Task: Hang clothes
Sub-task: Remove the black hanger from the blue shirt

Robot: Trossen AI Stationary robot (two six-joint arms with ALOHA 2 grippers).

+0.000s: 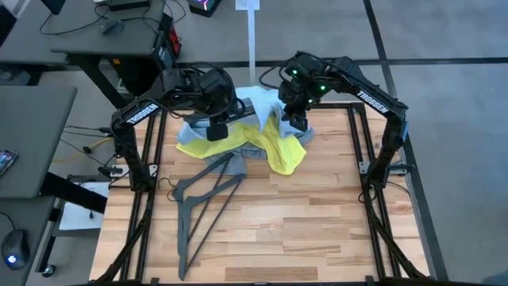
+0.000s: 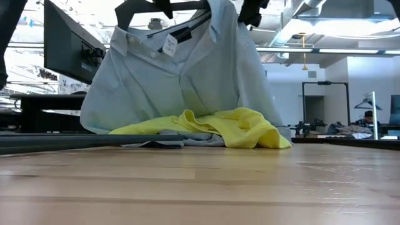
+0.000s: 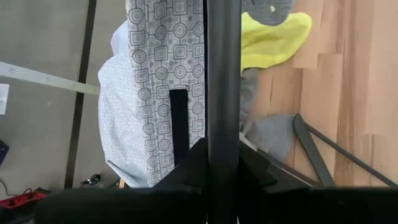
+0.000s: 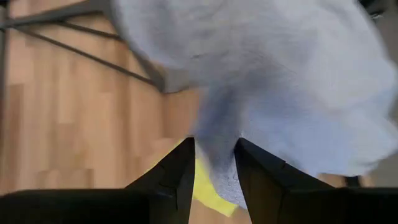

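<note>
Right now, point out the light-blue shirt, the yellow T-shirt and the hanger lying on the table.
light-blue shirt (image 2: pixel 169 87), low view, its front panel.
yellow T-shirt (image 2: pixel 244 128), low view, its crumpled body.
hanger (image 1: pixel 198 208), high view, one slanted arm.

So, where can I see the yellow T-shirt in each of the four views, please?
High view: yellow T-shirt lies crumpled at the table's far middle, between both arms.
Low view: centre, on the wood, under the raised light-blue shirt.
Left wrist view: a yellow patch beyond the patterned fabric.
Right wrist view: only a small yellow strip between the jaws.
Shared landmark: the light-blue shirt.
</note>
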